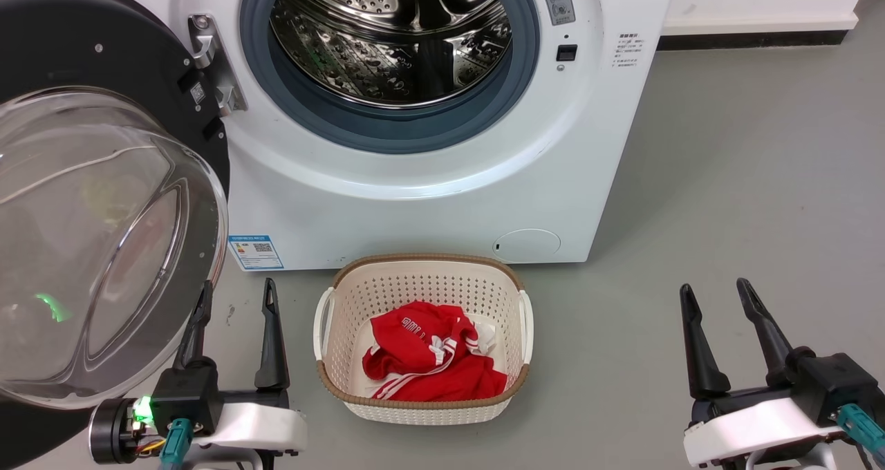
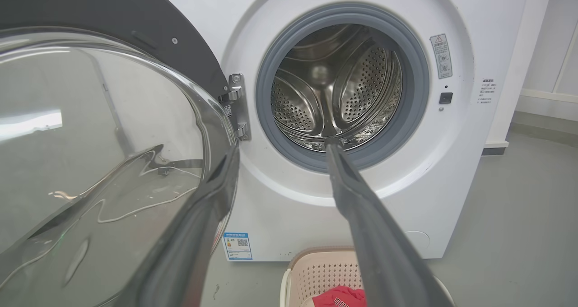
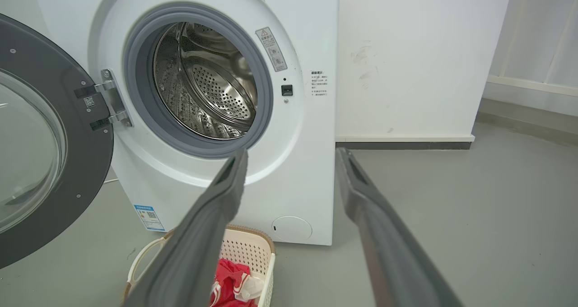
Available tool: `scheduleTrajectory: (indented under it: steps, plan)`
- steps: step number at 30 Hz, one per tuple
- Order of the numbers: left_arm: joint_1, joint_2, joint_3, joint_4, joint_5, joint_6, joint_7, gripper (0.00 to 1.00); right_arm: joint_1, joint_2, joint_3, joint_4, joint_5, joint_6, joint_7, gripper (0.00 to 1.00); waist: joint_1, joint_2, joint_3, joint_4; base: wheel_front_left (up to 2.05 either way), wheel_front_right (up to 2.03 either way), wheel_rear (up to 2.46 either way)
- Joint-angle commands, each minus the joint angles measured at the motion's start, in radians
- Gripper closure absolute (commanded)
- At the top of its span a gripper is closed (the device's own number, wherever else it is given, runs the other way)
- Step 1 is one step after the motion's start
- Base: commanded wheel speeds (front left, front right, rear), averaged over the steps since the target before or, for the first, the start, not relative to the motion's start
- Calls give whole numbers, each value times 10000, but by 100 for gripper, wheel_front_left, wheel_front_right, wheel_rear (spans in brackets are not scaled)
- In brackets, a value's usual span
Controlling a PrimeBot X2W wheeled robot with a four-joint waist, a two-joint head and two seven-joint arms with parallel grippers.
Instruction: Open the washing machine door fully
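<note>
Two tools hang spread and empty before the washing machine (image 1: 429, 193): the left tool (image 1: 237, 283) by its lower left corner, one finger just beside the washing machine door (image 1: 104, 214), the right tool (image 1: 714, 285) off past its right side. The door stands wide open at the machine's left; a cream basket (image 1: 429, 257) holding red cloth (image 1: 429, 363) sits just before the machine's front.

Left tool (image 1: 237, 287) and right tool (image 1: 714, 287), both low, spread apart, empty, pointed forward.
</note>
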Motion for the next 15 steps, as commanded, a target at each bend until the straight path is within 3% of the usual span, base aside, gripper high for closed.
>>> scheduleTrajectory:
  steps: [1, 10, 11, 15]
  plan:
    - [-123, 43, -5, 12, 8, 46, 25, 0, -81, 13, 4, 33, 54, -5, -49, 0, 0, 0, 6, 6, 0, 0, 0]
    - [-178, 72, -13, 2, -60, 7, 25, 0, -138, 13, 19, 108, 121, -3, -70, 0, 0, 0, 43, 16, 0, 0, 0]
    - [-17, 15, -3, 32, -38, 1, -1, 100, -13, 0, 26, 129, 75, 2, -36, 100, 0, 0, 42, 16, 0, 0, 0]
    - [-85, -20, 131, 364, -526, -59, 197, 100, 98, -2, 77, 245, 582, 2, 4, 100, 0, 0, 34, 24, 0, 0, 0]
